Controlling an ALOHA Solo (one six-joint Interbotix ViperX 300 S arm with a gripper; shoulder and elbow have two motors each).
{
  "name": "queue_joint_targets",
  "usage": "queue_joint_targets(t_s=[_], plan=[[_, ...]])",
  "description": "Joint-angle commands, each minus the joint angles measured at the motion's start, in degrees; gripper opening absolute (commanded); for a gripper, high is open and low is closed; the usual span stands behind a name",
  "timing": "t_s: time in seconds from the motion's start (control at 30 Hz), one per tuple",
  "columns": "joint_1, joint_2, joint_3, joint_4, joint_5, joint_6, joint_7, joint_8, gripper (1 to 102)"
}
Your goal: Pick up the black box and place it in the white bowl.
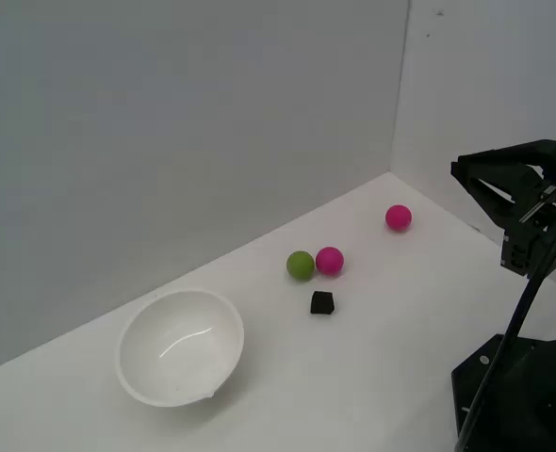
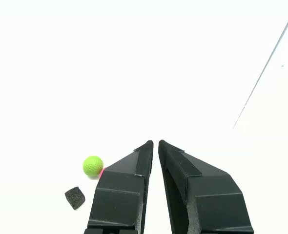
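Altogether one black box (image 1: 322,302), one white bowl (image 1: 180,346), three balls; gripper (image 2: 155,143) seemingly pressed together, empty.

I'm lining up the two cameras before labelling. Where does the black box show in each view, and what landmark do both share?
Exterior view: the black box sits on the white table, just in front of the green ball and a pink ball, to the exterior view's right of the white bowl.
Wrist view: the black box lies beside the nearly closed gripper, untouched.
Shared landmark: the green ball, next to the box in both.
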Motion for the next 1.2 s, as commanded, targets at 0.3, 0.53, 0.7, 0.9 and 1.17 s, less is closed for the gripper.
queue_joint_targets(t_s=[0.3, 0.53, 0.7, 0.9, 1.17], plan=[[0.26, -5.98, -5.71, -6.06, -6.50, -1.41, -4.48, -8.26, 3], [0.35, -6.33, -6.15, -6.06, -6.50, -0.97, -4.04, -8.26, 3], [0.35, -10.02, -9.84, -8.00, -8.53, -0.88, 1.14, -8.26, 3], [0.26, -16.87, -16.88, -10.63, -11.07, -1.58, 4.83, -8.35, 3], [-0.18, -24.61, -24.52, -15.03, -15.38, -1.85, 8.79, -8.35, 11]])
